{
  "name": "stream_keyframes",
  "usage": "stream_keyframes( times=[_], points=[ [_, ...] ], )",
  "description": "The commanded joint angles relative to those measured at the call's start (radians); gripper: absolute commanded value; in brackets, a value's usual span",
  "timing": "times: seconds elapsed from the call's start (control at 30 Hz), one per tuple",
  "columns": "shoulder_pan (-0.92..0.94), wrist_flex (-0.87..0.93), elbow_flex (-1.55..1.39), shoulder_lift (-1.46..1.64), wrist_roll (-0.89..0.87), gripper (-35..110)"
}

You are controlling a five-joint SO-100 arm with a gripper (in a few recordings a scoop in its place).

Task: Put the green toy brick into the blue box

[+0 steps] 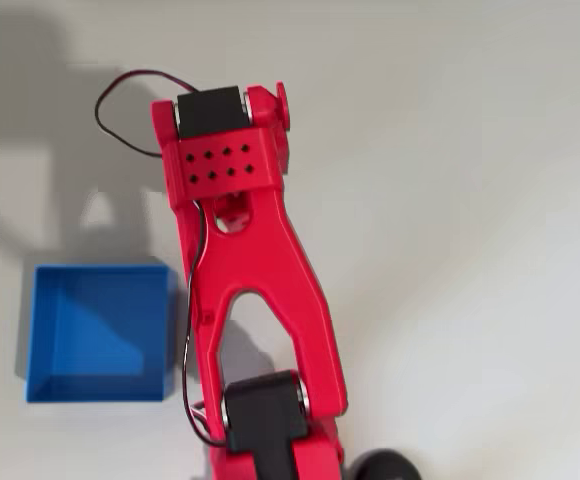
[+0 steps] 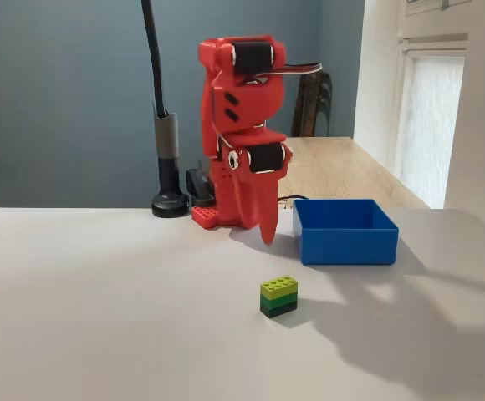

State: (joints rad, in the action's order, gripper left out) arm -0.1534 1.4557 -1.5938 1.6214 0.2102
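The green toy brick stands on the white table in the fixed view, lime on top and darker green below, well in front of the arm. The blue box sits empty behind it and to the right; from overhead the blue box lies left of the red arm. The arm is folded upright over its base. My gripper points straight down beside the box's left wall, its fingers partly open with nothing between them. It hangs behind the brick and apart from it.
A black lamp post with a round foot stands left of the arm's base. A black-and-red cable loops off the arm's top. A wooden table lies behind. The white tabletop spreads wide to the left.
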Motion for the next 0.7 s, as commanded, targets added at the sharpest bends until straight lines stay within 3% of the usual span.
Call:
stream_keyframes(
  times=[0.0, 0.2, 0.67],
  points=[
    [-0.034, 0.014, 0.092, -0.014, 0.038, 31],
    [-0.061, -0.005, 0.130, -0.104, 0.060, 33],
    [-0.081, -0.230, 0.118, -0.275, 0.127, 31]
  ],
)
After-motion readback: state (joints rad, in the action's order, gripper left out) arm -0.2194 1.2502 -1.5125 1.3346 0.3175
